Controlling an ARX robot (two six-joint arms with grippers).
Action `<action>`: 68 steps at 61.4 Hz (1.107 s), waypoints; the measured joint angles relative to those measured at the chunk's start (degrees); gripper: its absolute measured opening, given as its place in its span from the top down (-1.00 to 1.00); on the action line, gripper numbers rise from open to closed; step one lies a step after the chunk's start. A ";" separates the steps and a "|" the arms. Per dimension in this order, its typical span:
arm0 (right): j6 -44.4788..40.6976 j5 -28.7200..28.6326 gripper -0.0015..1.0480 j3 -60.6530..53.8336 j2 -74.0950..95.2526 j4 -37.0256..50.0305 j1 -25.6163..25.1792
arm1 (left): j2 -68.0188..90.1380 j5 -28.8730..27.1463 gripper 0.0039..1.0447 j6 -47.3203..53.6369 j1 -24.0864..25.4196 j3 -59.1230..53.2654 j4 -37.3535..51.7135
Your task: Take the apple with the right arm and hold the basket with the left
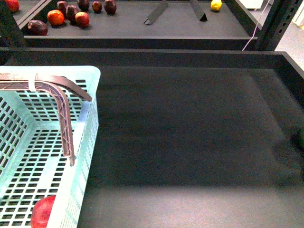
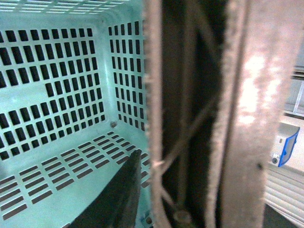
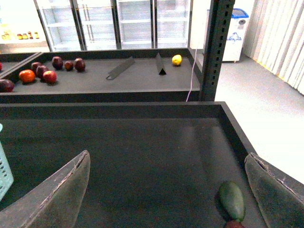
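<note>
Front view: basket (image 1: 90, 95), mint-green, at the tray's left; apple (image 1: 42, 212) inside, at its near edge. Left wrist view: basket handle (image 2: 247, 118) close against the camera, left gripper's grip state undeterminable. Right wrist view: right gripper (image 3: 166, 190) spread wide, empty, over dark tray (image 3: 142, 142); green fruit (image 3: 232, 200) near one finger.

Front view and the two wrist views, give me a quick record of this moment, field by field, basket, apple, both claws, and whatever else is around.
basket: mint-green basket at the near left of the dark tray
handle: brownish handle hanging inside the basket; fills the left wrist view close up
apple: red apple lying in the basket's near corner
left claw: at the handle; only one finger shows, closure unclear
right claw: right claw open, empty, above the tray
other: green fruit on the tray; yellow fruit and dark red fruits on the far shelf
</note>
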 joint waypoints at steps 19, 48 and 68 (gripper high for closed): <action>0.00 0.00 -0.83 0.00 0.00 0.00 0.00 | -15.50 -0.68 -0.86 2.19 -3.48 1.62 -19.98; 0.00 0.00 -0.83 0.02 0.00 0.00 0.00 | -35.39 -1.22 0.10 68.81 -4.11 -20.83 23.54; 0.00 0.00 -0.83 0.00 0.00 0.00 0.00 | -46.99 -1.05 0.94 82.71 -4.11 -30.77 21.73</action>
